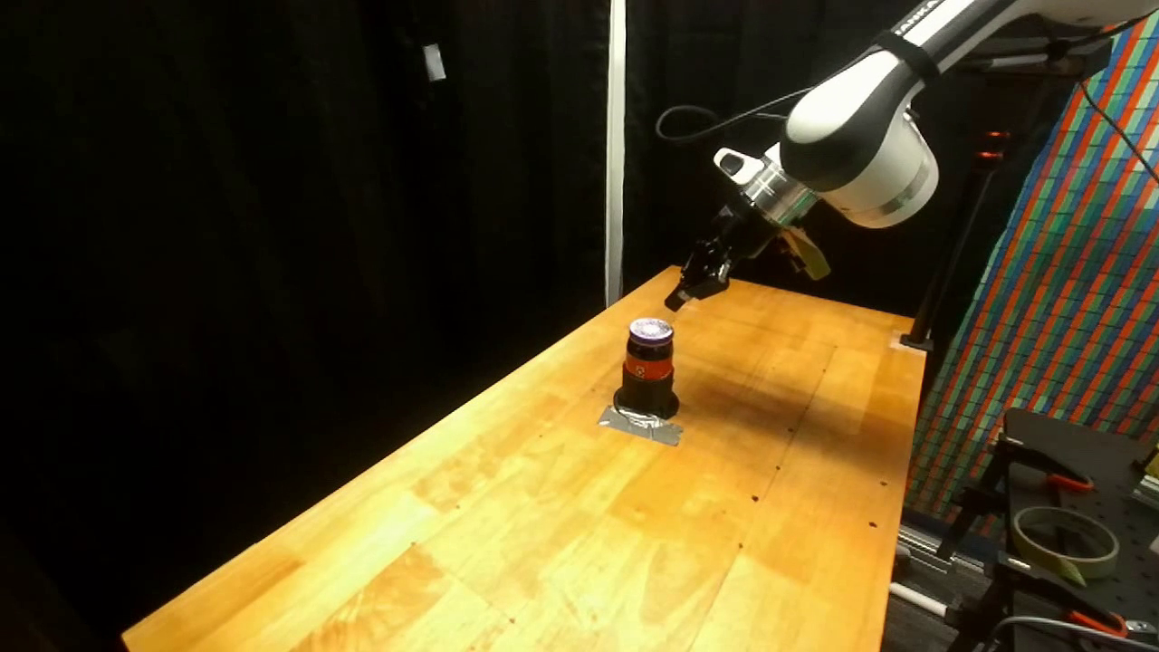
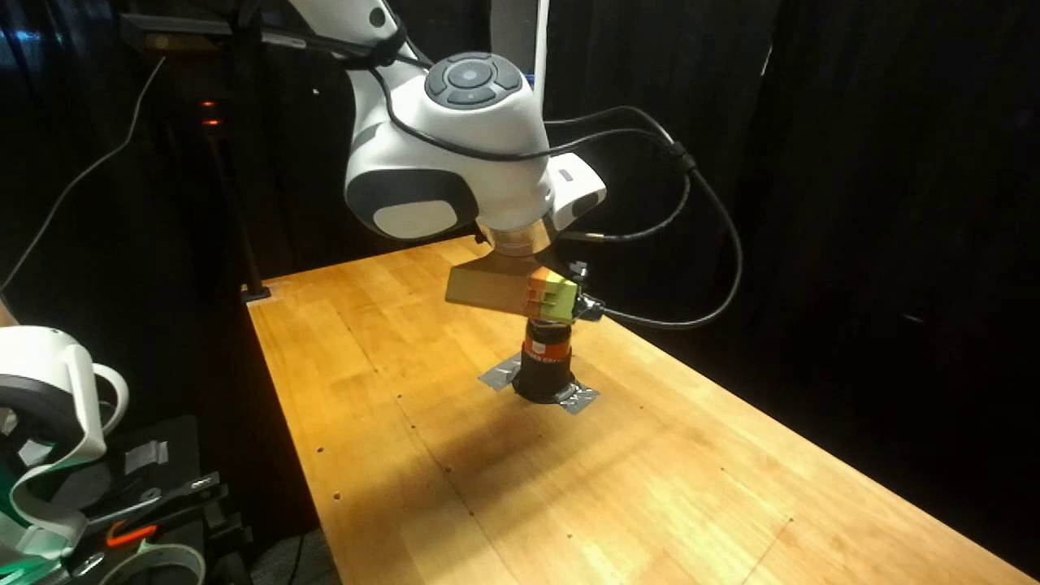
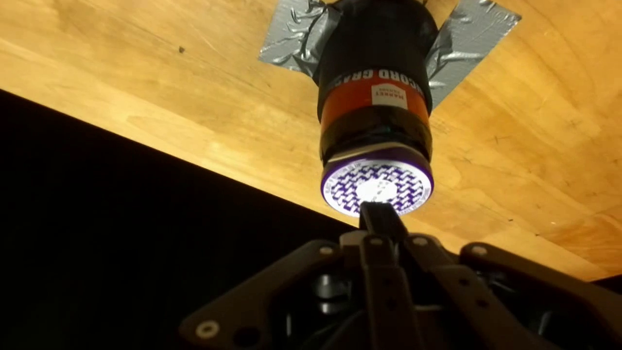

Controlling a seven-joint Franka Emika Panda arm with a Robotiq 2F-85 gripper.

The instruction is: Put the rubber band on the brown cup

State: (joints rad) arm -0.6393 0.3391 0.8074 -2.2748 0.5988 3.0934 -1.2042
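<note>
Wrist view: cup [image 3: 360,101] dark, orange-striped; lid [image 3: 377,187] (purple-rimmed).

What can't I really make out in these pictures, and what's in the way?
Wrist view:
foot of the brown cup: cut off by the upper edge
far side of the pale band: hidden by the cup
lower rim of the lid: partly behind the hand

In an exterior view:
most of the hand: behind the tan-and-green piece
part of the white device: cut off by the left edge

The wooden table [image 1: 543,543] bears the brown cup [image 1: 648,369], silver tape [image 1: 645,430] and a post [image 1: 943,281].
</note>
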